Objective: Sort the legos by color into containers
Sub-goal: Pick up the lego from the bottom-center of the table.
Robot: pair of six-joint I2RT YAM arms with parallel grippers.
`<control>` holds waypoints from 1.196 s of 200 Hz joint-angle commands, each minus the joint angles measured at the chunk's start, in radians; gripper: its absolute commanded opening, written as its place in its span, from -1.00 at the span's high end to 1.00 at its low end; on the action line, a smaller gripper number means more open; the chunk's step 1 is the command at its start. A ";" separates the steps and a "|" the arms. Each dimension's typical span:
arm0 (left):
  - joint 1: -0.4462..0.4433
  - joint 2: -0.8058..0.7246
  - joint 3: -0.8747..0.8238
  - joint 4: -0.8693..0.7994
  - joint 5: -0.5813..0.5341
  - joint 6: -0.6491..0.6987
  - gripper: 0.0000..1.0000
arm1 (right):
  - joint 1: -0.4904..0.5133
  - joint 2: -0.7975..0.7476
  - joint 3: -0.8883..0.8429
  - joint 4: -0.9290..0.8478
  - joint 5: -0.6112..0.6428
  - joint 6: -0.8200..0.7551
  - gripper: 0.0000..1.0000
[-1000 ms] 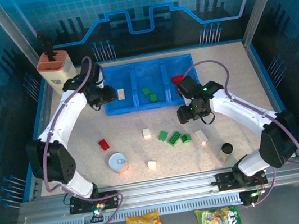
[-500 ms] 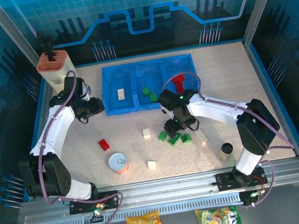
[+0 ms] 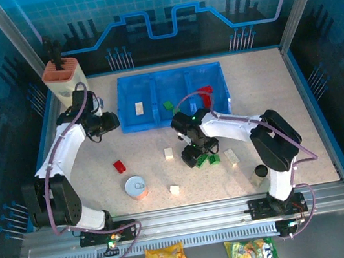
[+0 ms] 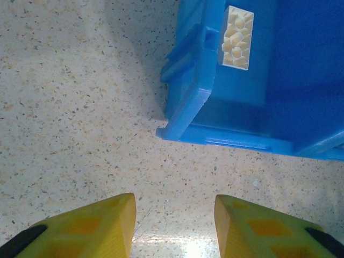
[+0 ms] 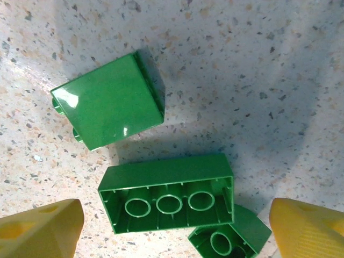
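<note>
The blue three-compartment container [image 3: 215, 73] holds a white lego [image 3: 139, 108] on the left, two green legos [image 3: 170, 106] in the middle and a red lego [image 3: 204, 90] on the right. My right gripper [image 3: 194, 155] hangs open just over a cluster of three green legos [image 3: 206, 160]. A long upside-down green lego [image 5: 167, 199] lies between its fingers [image 5: 45, 228], untouched, with a square one [image 5: 110, 105] beyond it. My left gripper [image 3: 109, 121] is open and empty beside the container's left corner [image 4: 185, 110]. The white lego [image 4: 236, 37] lies inside it.
Loose on the table are a red lego [image 3: 120, 167] and three white legos [image 3: 169, 153], [image 3: 174, 189], [image 3: 231, 156]. A silver can [image 3: 136, 187] stands at the front left, a black cap [image 3: 260, 170] at the front right. A cream holder [image 3: 62, 77] stands at the back left.
My right gripper came from in front of the container's right compartment down and left to the green legos and opened wide. My left gripper drew back left from the container.
</note>
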 commanded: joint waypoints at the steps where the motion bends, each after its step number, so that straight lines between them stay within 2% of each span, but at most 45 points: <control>1: 0.015 -0.011 -0.009 0.015 0.025 0.018 0.13 | 0.014 0.033 0.015 -0.008 -0.003 -0.016 -0.80; 172: 0.016 0.008 -0.004 0.007 0.041 0.015 0.12 | 0.016 0.073 -0.008 -0.004 0.012 -0.009 -0.31; 239: 0.016 0.004 -0.001 0.006 0.043 0.015 0.12 | 0.017 0.018 0.016 -0.048 0.015 0.016 -0.27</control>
